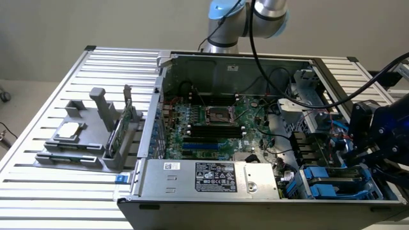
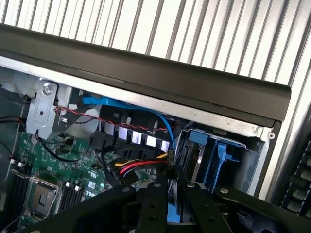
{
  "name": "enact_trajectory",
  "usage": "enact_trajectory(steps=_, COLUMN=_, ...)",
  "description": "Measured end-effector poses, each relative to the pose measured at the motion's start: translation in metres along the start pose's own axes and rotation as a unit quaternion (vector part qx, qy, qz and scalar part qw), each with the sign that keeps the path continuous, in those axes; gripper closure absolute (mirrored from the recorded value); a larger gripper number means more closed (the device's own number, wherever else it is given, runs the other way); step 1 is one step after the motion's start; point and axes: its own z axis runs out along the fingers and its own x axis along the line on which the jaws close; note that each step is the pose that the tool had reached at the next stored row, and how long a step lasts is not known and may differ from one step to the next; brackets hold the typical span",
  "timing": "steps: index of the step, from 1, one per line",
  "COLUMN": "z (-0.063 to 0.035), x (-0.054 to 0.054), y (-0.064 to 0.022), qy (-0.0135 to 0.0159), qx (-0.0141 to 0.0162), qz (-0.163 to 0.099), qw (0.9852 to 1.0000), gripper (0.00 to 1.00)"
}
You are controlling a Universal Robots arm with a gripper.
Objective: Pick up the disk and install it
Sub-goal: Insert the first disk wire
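Black two-finger gripper (image 2: 172,189) is pinching what looks like the blue-framed metal disk (image 2: 170,213) edge-on, hanging over the grey metal drive bay (image 2: 245,162). Seems we're doing the install step, needing careful slot alignment.

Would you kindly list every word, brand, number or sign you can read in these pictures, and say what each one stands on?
No text can be read with certainty.
Black label on the power supply: white print and symbols, too small to read.
White sticker on the same power supply: too small to read.
Circuit board: tiny white markings, too blurred to read.
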Motion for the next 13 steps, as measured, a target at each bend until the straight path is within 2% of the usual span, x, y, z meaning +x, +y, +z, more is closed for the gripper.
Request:
enact_trajectory(steps=9, z=-0.0001, x=-0.0006, y=-0.0015, qy=-0.0039, qx=-0.0017, qz=0.012, qw=0.9999, gripper=0.82)
enact_trajectory(steps=13, z=-0.0003, x=-0.0008, y=-0.0018, qy=-0.0069, qx=-0.0018, qz=0.017, qw=0.9998, gripper=0.82)
